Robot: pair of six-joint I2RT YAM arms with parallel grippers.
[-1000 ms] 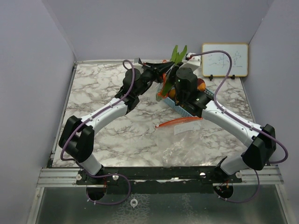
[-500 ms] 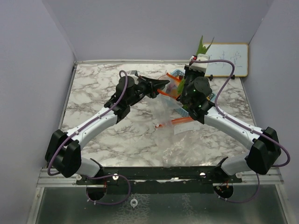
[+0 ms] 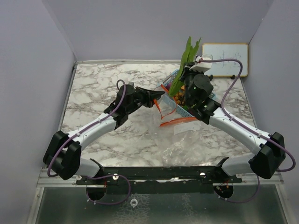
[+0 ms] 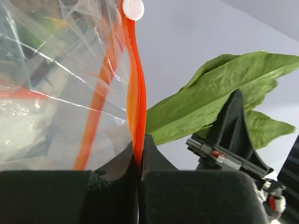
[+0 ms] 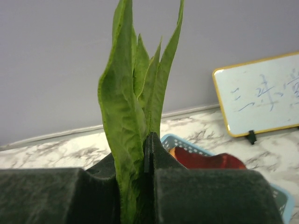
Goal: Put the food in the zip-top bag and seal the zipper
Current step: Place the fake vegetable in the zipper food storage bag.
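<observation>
Now leafy vegetable (image 3: pixel 186 58) shifted left, toward bag (image 4: pixel 56 93).

Over the blue mesh basket (image 3: pixel 186 110) the right gripper (image 3: pixel 185 77) holds a long green leafy vegetable (image 3: pixel 187 58) upright; just left of the basket the left gripper (image 3: pixel 160 95) pinches the zip-top bag (image 3: pixel 183 125) by its orange rim; the bag trails down nearer than the basket; behind the basket, to the right, stands a whiteboard (image 3: pixel 225 59).

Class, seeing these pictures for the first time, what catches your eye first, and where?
First the long green leafy vegetable, held upright by the right gripper over the blue basket, far side of the table. Then the orange zipper of the zip-top bag, pinched in the left gripper near the middle.
</observation>
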